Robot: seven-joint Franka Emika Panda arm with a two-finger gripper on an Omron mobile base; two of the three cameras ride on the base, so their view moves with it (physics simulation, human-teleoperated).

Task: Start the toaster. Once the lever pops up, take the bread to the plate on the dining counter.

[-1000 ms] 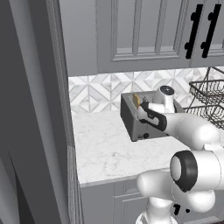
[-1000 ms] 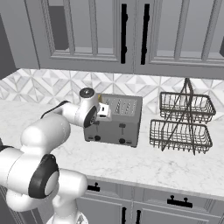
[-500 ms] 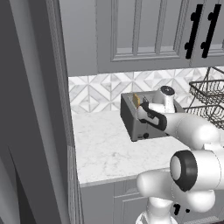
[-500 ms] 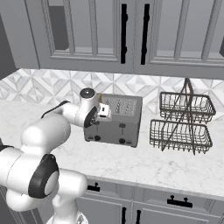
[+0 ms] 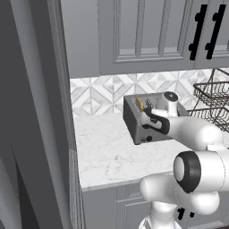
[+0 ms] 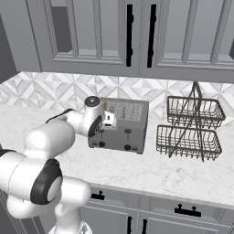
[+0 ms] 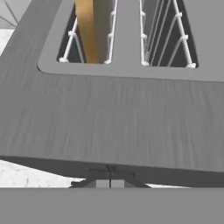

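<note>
Still working the first step: pressing at the toaster's (image 6: 119,124) end edge with the tool (image 6: 109,119) fully closed and holding nothing, bread (image 5: 139,104) sitting upright in the toaster's slot, carrying it to the plate remaining undone.

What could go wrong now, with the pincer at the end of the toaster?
1. The shut pincer sits just past the toaster's end edge; it may slide off the lever, whose position I cannot see.
2. Pushing sideways could shove the toaster along the counter.
3. The bread might tilt inside its slot.
</note>
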